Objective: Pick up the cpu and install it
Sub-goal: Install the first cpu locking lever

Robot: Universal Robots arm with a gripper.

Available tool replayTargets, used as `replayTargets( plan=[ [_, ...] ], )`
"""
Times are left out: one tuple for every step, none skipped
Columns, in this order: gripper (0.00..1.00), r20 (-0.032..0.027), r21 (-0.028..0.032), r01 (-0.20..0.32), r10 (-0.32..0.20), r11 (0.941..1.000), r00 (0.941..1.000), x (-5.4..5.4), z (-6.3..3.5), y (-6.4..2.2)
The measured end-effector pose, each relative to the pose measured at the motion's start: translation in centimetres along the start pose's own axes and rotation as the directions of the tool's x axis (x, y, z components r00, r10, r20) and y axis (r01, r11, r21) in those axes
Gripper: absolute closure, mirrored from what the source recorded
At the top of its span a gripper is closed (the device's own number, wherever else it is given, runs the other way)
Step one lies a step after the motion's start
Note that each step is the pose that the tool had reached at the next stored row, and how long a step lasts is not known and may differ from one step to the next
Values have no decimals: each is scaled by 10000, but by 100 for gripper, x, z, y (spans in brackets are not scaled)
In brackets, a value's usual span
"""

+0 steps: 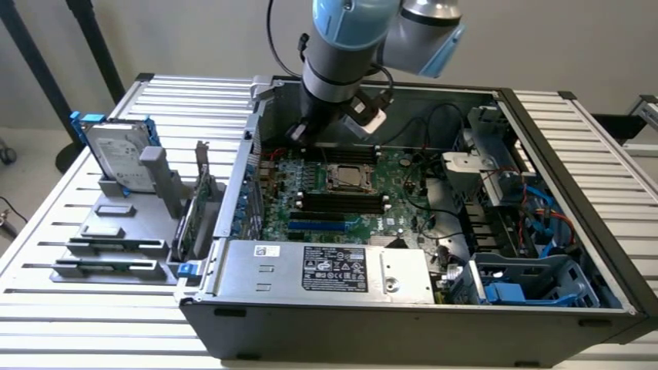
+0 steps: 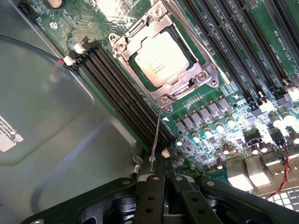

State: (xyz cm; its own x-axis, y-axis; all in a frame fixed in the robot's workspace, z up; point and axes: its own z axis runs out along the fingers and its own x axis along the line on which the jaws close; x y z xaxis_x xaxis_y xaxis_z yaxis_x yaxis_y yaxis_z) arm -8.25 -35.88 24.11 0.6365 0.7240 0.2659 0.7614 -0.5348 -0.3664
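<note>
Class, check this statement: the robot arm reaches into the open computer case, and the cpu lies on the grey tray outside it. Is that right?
Not quite. The cpu sits in the motherboard socket inside the computer case, not on the grey tray; the wrist view shows it. The robot arm does reach into that open case.

1. The cpu [image 2: 161,59] lies in its socket, framed by a metal bracket [image 2: 204,77].
2. Black memory slots [image 2: 122,93] run beside it on the green motherboard [image 2: 194,103].
3. The gripper [image 2: 166,183] hangs apart from the cpu.
</note>
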Motion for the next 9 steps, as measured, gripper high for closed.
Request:
replayTargets(
  plan=[
    [89,-16,-18,-5,5,10000,10000,7,-1,8],
    [89,-33,-38,-7,7,10000,10000,14,-3,17],
    [89,-50,-58,-9,9,10000,10000,22,-4,26],
    [89,-66,-78,-8,8,10000,10000,30,-6,36],
    [89,-83,-100,-7,6,9999,10000,39,-8,46],
    [89,-100,-121,-5,4,9999,9999,47,-9,56],
    [89,-117,-141,-3,1,9999,9999,55,-11,66],
    [89,-134,-162,0,-2,9999,9999,63,-13,75],
    [89,-153,-186,3,-6,9998,9999,72,-15,85]
  ],
)
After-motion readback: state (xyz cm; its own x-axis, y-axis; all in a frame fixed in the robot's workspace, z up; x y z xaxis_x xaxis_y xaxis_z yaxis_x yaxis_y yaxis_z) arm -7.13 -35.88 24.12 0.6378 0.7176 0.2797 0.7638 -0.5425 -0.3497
